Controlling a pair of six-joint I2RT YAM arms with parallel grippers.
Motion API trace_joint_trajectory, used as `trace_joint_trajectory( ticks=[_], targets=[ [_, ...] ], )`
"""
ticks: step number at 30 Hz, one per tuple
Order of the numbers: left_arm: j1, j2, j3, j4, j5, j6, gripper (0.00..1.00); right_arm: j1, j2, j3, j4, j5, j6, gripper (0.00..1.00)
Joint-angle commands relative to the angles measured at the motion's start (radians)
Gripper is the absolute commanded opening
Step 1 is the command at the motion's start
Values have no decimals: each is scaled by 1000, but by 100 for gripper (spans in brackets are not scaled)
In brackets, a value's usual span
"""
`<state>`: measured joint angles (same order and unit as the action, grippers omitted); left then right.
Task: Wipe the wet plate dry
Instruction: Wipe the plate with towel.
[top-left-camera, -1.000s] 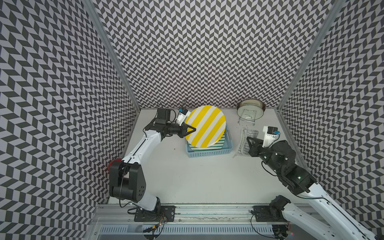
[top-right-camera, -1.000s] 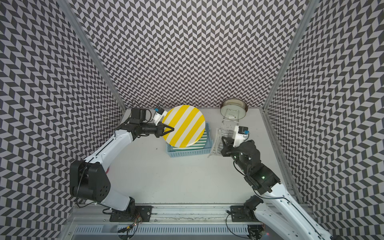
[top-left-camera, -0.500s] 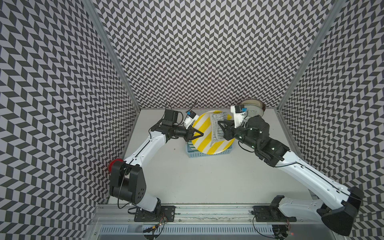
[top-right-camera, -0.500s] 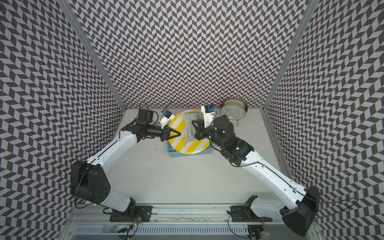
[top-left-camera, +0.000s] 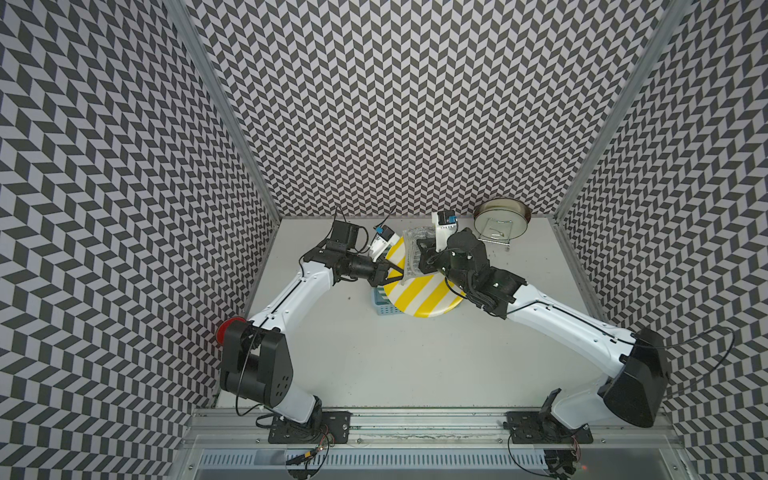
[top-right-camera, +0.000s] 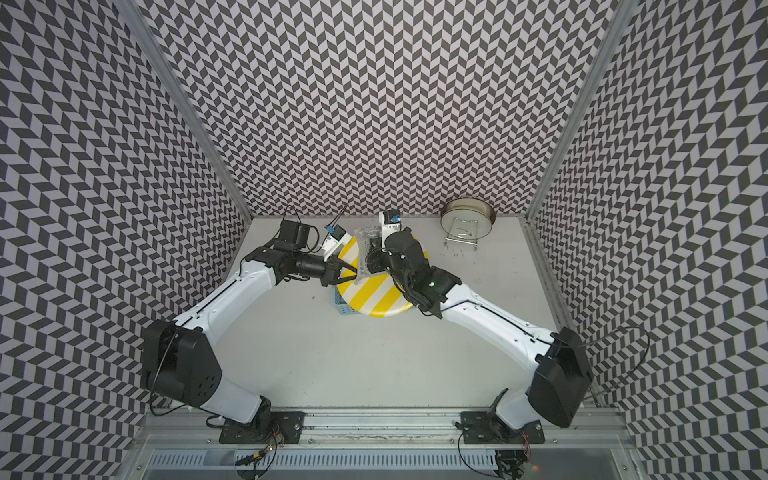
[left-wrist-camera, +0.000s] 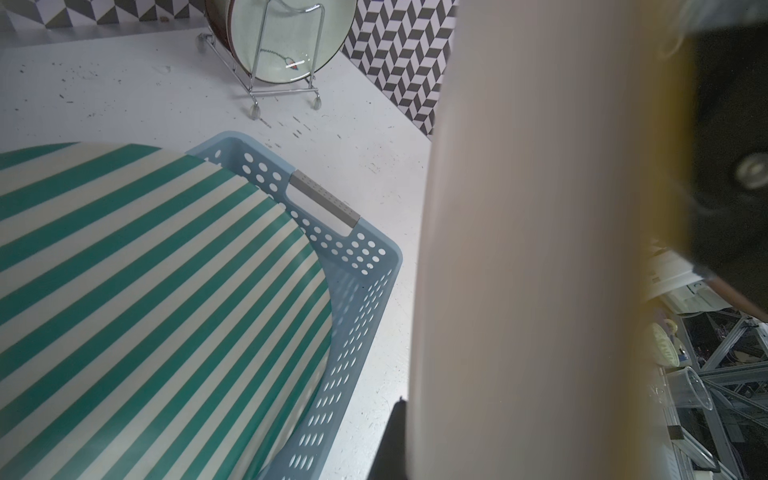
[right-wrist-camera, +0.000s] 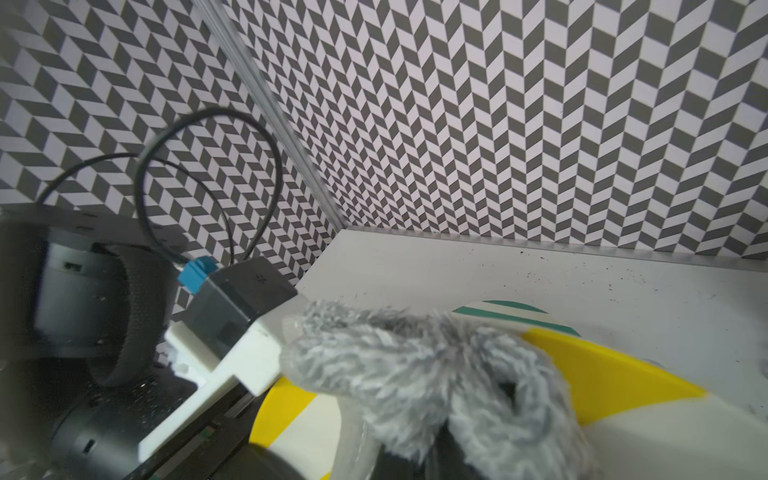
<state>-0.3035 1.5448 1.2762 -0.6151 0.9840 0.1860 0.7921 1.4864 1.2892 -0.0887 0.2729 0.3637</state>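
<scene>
The plate (top-left-camera: 424, 293) (top-right-camera: 374, 297) is round with yellow and white stripes and hangs tilted above the basket. My left gripper (top-left-camera: 395, 272) (top-right-camera: 352, 272) is shut on its left rim. In the left wrist view the plate's rim (left-wrist-camera: 540, 249) is a blurred beige band beside one dark finger (left-wrist-camera: 392, 440). My right gripper (top-left-camera: 420, 261) (top-right-camera: 372, 259) is shut on a grey fluffy cloth (top-left-camera: 411, 253) (top-right-camera: 365, 251) (right-wrist-camera: 415, 365). The cloth lies pressed on the plate's far part (right-wrist-camera: 602, 382), close to the left gripper. The right fingertips are buried in the cloth.
A blue perforated basket (top-left-camera: 380, 305) (left-wrist-camera: 361, 266) under the held plate holds a green-striped plate (left-wrist-camera: 145, 270) (right-wrist-camera: 511, 311). A round dish on a wire rack (top-left-camera: 500, 224) (left-wrist-camera: 282, 37) stands at the back right. A red object (top-left-camera: 226, 328) sits by the left wall.
My right arm swung in from the table's right side with the cloth and laid it on the plate, then slid it towards the left gripper. The plate tipped from upright to flatter.
</scene>
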Motion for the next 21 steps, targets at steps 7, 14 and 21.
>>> trace_joint_trajectory(
  ticks=[7,14,21],
  targets=[
    [-31,-38,65,-8,130,88,0,-166,-141,-179,61,68,73,0],
    [-32,-28,74,11,129,67,0,-57,-42,-101,105,-45,43,0],
    [-41,-10,76,23,128,41,0,94,167,125,45,-133,24,0]
  ],
)
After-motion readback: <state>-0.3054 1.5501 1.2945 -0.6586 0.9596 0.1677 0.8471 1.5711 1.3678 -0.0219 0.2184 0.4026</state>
